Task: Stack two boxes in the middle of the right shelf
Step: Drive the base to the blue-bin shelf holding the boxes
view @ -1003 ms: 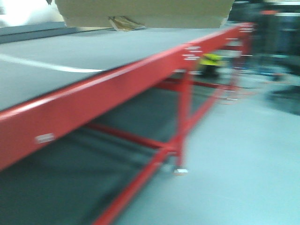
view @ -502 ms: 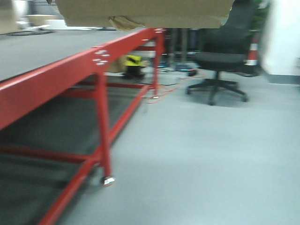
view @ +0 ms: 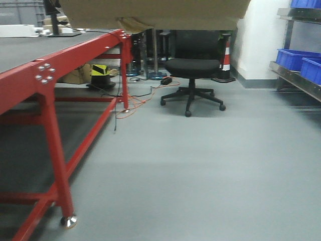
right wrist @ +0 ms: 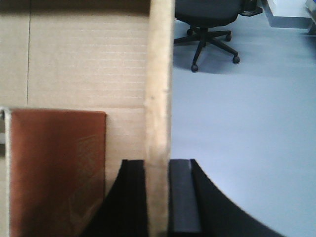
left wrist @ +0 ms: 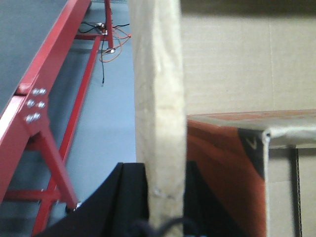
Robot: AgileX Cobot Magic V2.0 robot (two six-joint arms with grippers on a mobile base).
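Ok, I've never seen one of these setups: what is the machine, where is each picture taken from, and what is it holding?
It is a wheeled robot with two arms. The front view looks ahead from its body: the tan cardboard box it holds fills the top edge, a red table stands at the left, an office chair ahead, and a steel shelf with blue bins at the right. The other two pictures come from cameras on the wrists. Each shows a gripper pinching one wall of that box: the left gripper and the right gripper. An orange-faced carton seems to sit inside it.
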